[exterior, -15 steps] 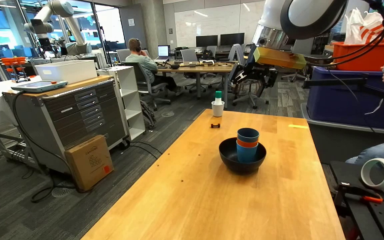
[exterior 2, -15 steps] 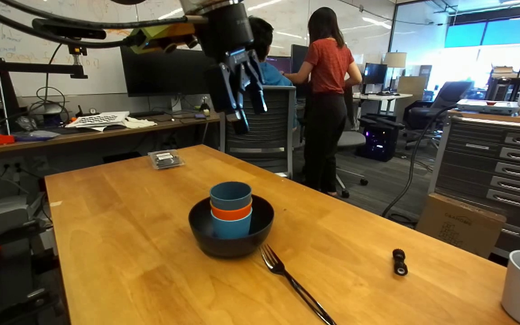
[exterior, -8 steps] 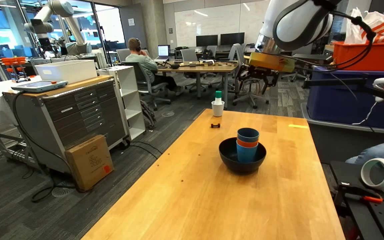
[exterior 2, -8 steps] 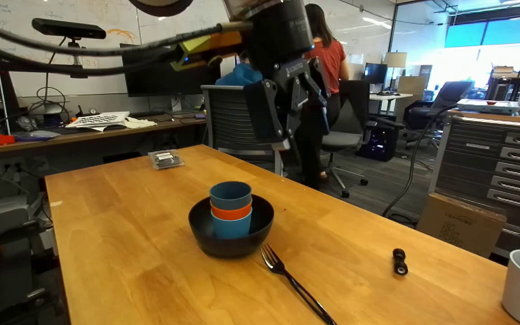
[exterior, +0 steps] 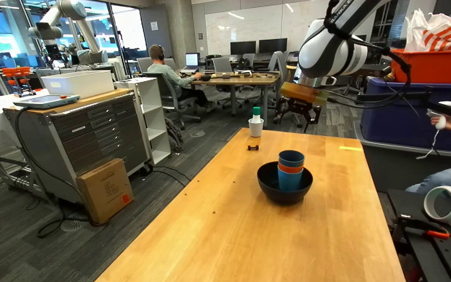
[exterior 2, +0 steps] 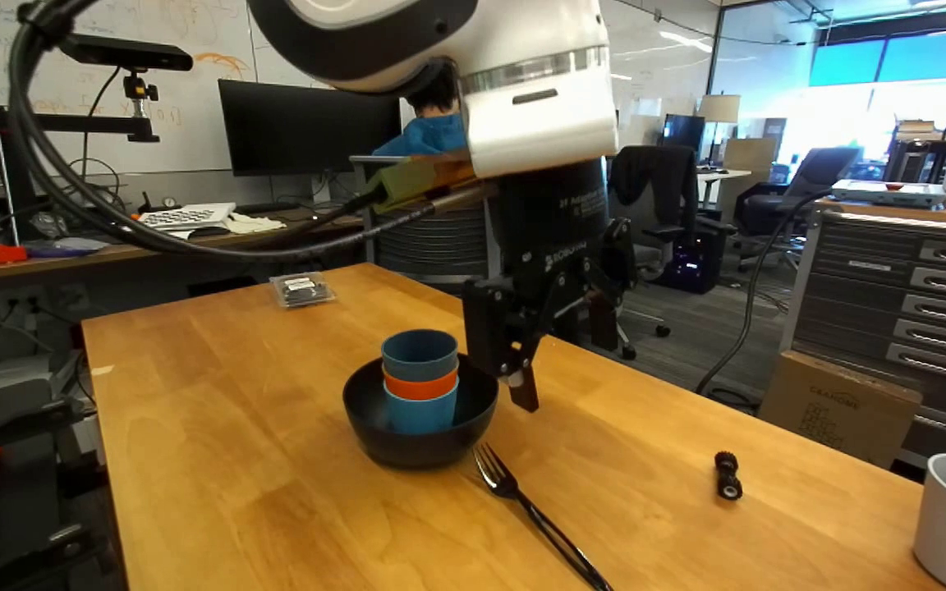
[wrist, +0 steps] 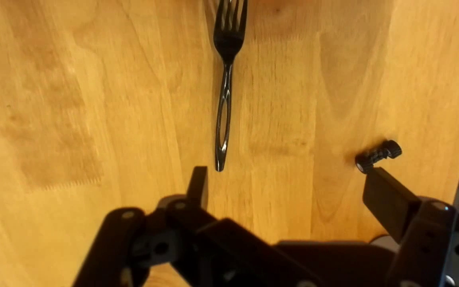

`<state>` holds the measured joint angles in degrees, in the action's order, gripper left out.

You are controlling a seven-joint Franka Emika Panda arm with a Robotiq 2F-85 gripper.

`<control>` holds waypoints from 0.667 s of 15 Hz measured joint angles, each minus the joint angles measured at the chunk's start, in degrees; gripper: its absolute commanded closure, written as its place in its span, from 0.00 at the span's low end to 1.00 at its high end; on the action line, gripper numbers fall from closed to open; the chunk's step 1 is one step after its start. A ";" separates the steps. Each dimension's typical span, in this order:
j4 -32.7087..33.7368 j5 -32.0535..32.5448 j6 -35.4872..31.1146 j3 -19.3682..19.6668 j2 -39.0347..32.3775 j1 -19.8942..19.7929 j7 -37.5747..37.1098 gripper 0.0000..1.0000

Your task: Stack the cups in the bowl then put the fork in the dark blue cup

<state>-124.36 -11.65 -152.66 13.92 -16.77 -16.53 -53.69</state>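
Observation:
The black bowl (exterior 2: 415, 450) stands on the table with the cups stacked upright in it. The light blue cup (exterior 2: 422, 414) is lowest, the orange cup (exterior 2: 421, 387) in the middle, the dark blue cup (exterior 2: 420, 371) on top. The stack also shows in an exterior view (exterior: 289, 182). The black fork (exterior 2: 503, 484) lies flat, tines close beside the bowl; it also shows in the wrist view (wrist: 229, 42). My gripper (wrist: 287, 175) is open and empty, pointing down above the table. The fork's handle end lies just ahead of its left finger (wrist: 198, 187). It also shows in both exterior views (exterior: 293, 122) (exterior 2: 565, 361).
A small black wheel pair (exterior 2: 727, 478) lies on the table, near the right finger in the wrist view (wrist: 377, 156). A white cup (exterior: 255, 128) holding a green-capped bottle stands at the table's edge. A clear package (exterior 2: 302, 290) lies near another edge.
My gripper has come down towards the table and, in an exterior view, moved right past the bowl, staying open. The bowl, cups and fork have not moved.

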 measured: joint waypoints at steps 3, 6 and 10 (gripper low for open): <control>3.17 -3.60 3.58 0.00 -3.29 -0.24 1.63 0.00; 6.07 -3.85 7.81 0.01 -6.02 -0.69 2.47 0.00; 9.08 -3.85 12.72 0.07 -9.31 -0.90 3.72 0.00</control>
<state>-115.28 -15.51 -139.95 13.99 -26.08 -17.43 -49.97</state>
